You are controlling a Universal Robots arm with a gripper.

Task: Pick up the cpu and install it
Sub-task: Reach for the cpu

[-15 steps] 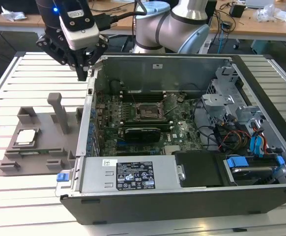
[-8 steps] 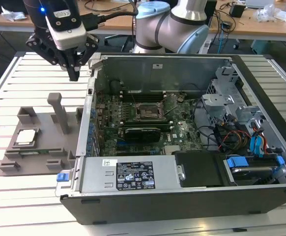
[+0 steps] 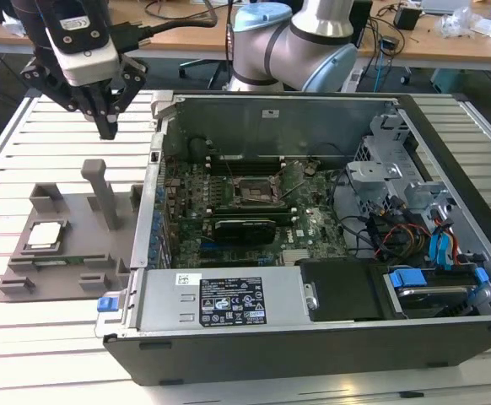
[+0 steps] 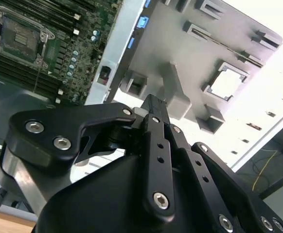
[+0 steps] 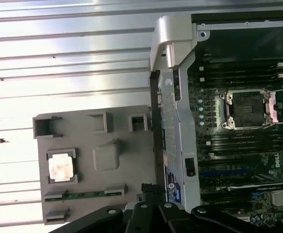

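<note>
Hanging over the slatted counter [image 3: 26, 337], the pincer [image 3: 108, 126] sat up at ten o'clock in the exterior view, its black fingers drawn together to a point and carrying nothing at all. Straight down at six o'clock from that tip stood a grey upright post [image 3: 102, 190], and there was clear air between the two. The post rose from a grey fixture tray [image 3: 77, 211] that lay flat on the counter, pressed against the nine o'clock side of the open computer case [image 3: 313, 126]. And there was the cpu [image 3: 45, 235], resting flat in a square pocket of that tray, at about seven o'clock from the pincer and well apart from it, untouched, silvery top facing up. Just beside it, at its six o'clock, a narrow green board [image 3: 56, 260] lay in a slot of the same tray. Inside the case the motherboard [image 3: 195, 211] lay exposed, and the square socket [image 3: 254, 191] near its middle was open, with no chip seated in it. At six o'clock of the motherboard ran a long metal box [image 3: 220, 299] with a label on its top. Both wrist views looked past the closed fingertips [image 4: 153, 103] and caught the cpu [image 5: 61, 168] bright in its pocket, the tray butted against the case wall, and the bare socket [image 5: 248, 109] beyond. At twelve o'clock in the exterior view, the arm's pale blue and silver base [image 3: 296, 42] stood behind the case.
</note>
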